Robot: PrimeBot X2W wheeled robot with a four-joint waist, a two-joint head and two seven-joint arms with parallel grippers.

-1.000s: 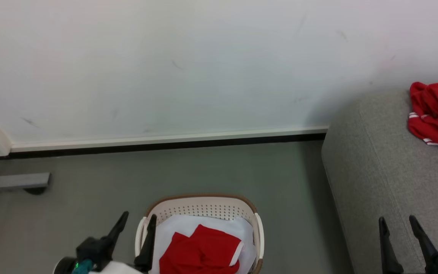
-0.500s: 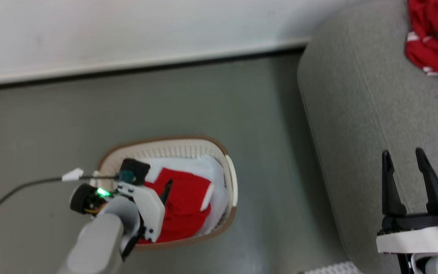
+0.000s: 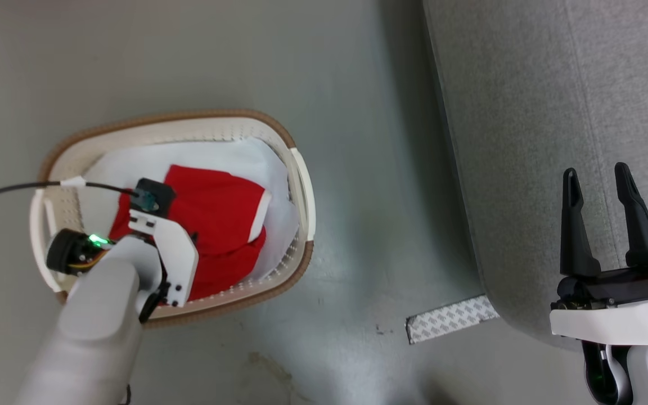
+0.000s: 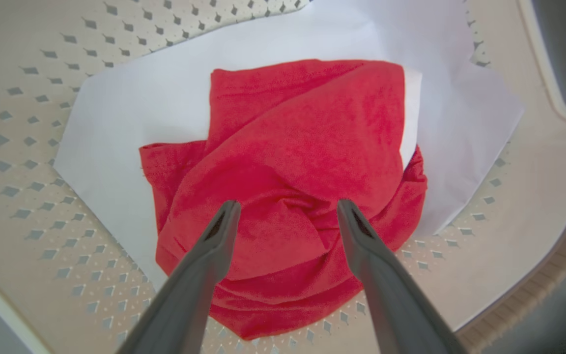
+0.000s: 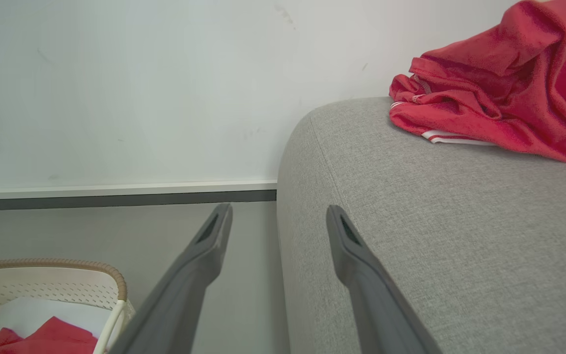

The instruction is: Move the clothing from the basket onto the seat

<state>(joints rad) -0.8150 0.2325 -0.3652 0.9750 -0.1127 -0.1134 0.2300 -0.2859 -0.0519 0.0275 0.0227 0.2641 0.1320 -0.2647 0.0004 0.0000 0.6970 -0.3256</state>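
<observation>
My left pincer (image 4: 288,204) is hanging spread wide over the red garment (image 4: 302,162) lying on a white sheet (image 4: 130,113) in the basket (image 3: 189,115), pinching nothing; whether the tips are touching it I cannot tell. My right pincer (image 3: 595,171) is gaping empty over the seat (image 3: 526,112), where a second garment (image 5: 499,98) is lying, cut off at the view's edge.

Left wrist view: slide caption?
Open left claw poised over crumpled red garment on a white sheet inside the basket.
</observation>
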